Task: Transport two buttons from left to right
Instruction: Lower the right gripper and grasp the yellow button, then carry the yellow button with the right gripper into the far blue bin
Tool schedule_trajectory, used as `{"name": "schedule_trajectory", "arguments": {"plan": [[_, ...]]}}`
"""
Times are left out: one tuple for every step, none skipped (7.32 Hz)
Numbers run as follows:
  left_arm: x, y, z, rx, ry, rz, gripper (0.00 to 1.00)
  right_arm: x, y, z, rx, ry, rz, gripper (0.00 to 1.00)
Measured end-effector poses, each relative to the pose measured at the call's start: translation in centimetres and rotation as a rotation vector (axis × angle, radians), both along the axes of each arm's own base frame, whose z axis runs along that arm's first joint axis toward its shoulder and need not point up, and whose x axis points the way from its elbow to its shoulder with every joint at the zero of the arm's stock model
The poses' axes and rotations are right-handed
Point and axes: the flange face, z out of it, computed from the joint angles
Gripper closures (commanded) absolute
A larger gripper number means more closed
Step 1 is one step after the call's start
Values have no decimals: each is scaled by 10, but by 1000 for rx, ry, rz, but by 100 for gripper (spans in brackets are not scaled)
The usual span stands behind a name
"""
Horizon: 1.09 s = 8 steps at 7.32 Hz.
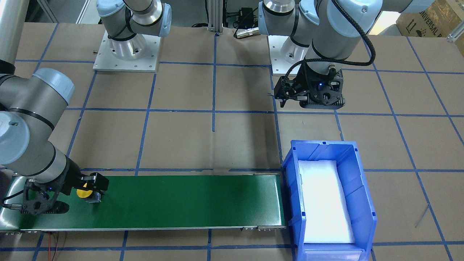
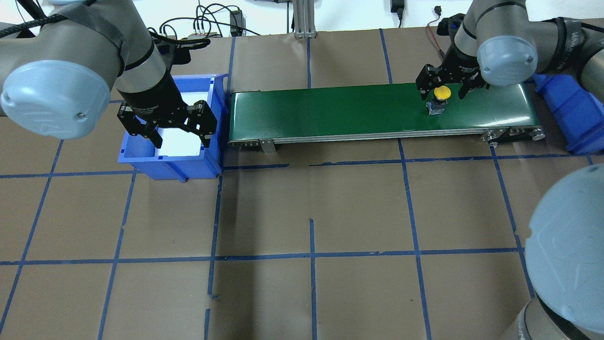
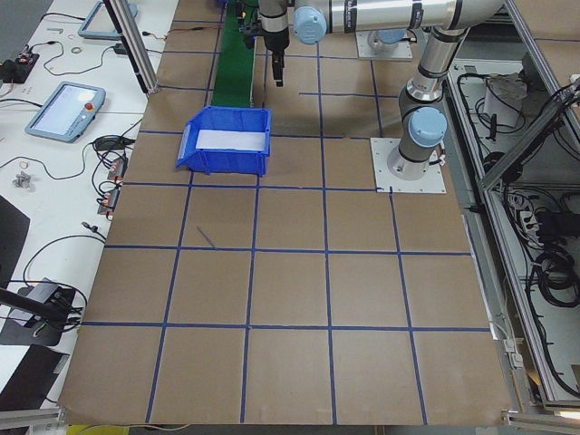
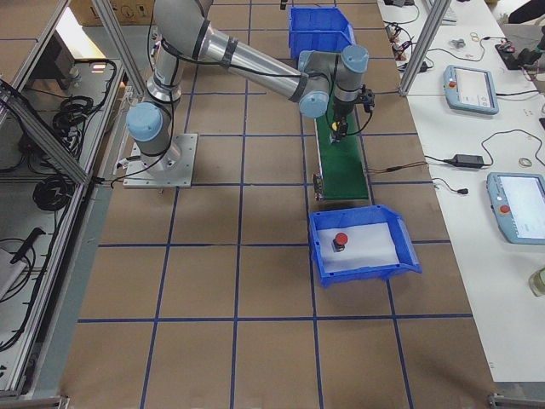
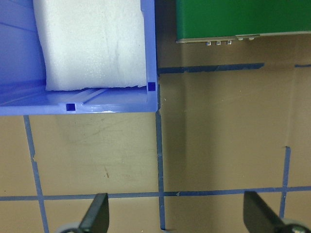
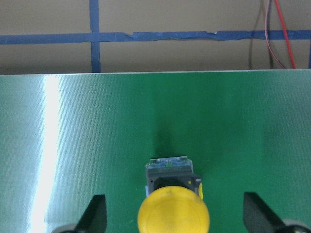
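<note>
The yellow-capped button [image 2: 442, 93] rests on the green conveyor belt [image 2: 330, 111] near its right end; it also shows in the right wrist view [image 6: 173, 213] and the front-facing view [image 1: 84, 193]. My right gripper [image 2: 443, 87] is open, its fingers [image 6: 96, 213] on either side of the button without touching it. The red-capped button [image 4: 341, 240] sits on white foam in the second blue bin, past the belt's right end. My left gripper [image 5: 177, 218] is open and empty, hovering over the near edge [image 5: 97, 104] of the blue bin at the belt's left end.
A second blue bin [image 2: 564, 111] stands past the belt's right end. The brown table [image 2: 311, 212] is marked with a blue tape grid. Both arm bases [image 1: 127, 50] stand on the robot's side. Cables and teach pendants [image 4: 473, 85] lie beyond the table.
</note>
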Motion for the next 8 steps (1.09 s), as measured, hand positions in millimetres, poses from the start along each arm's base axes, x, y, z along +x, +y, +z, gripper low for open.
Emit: {"name": "schedule_trajectory", "arguments": {"plan": [[0,0,0,1,0,1,4,-1,0,0,2,5,1,50],[0,0,0,1,0,1,4,-2,0,0,2,11,3,67],[0,0,-1,2,1,1,4,-2,0,1,0,19,9,67],[0,0,-1,2,1,1,4,-3,-1,2,-2,24,21,67],[0,0,-1,3,1,1,4,-4,-2,6,-7,27,34,67],[0,0,-1,3,0,1,4,-7,-4,13,-22,32,49,68],[0,0,-2,4,1,1,4,-26,-8,30,-51,40,65,68],[0,0,-2,4,2,1,4,-66,-8,51,-86,53,70,68]]}}
